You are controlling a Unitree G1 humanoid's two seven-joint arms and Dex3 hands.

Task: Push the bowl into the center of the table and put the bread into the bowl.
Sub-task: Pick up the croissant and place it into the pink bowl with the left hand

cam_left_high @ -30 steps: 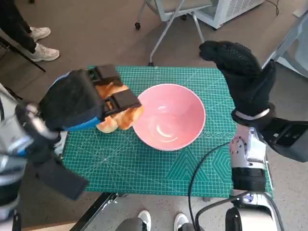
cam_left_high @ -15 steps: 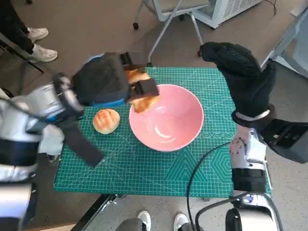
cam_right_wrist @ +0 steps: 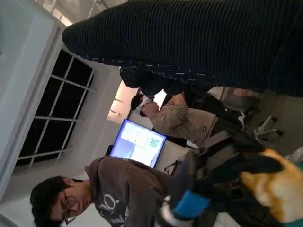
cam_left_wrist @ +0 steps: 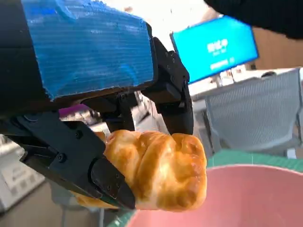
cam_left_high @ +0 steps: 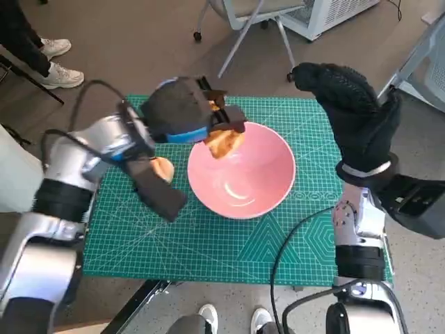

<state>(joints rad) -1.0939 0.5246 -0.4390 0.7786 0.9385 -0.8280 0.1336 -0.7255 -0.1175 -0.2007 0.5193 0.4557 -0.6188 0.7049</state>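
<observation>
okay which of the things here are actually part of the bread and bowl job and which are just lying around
Part of the job:
pink bowl
twisted bread, held by the left hand over the bowl's rim
round bun on the mat

Just around:
green cutting mat
chair
black cable
right hand, raised, holding nothing

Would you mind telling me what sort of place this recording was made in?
Probably an office or lab workspace: a lit monitor and a grey mesh office chair show behind the left robot hand, and a person sits near another screen.
</observation>
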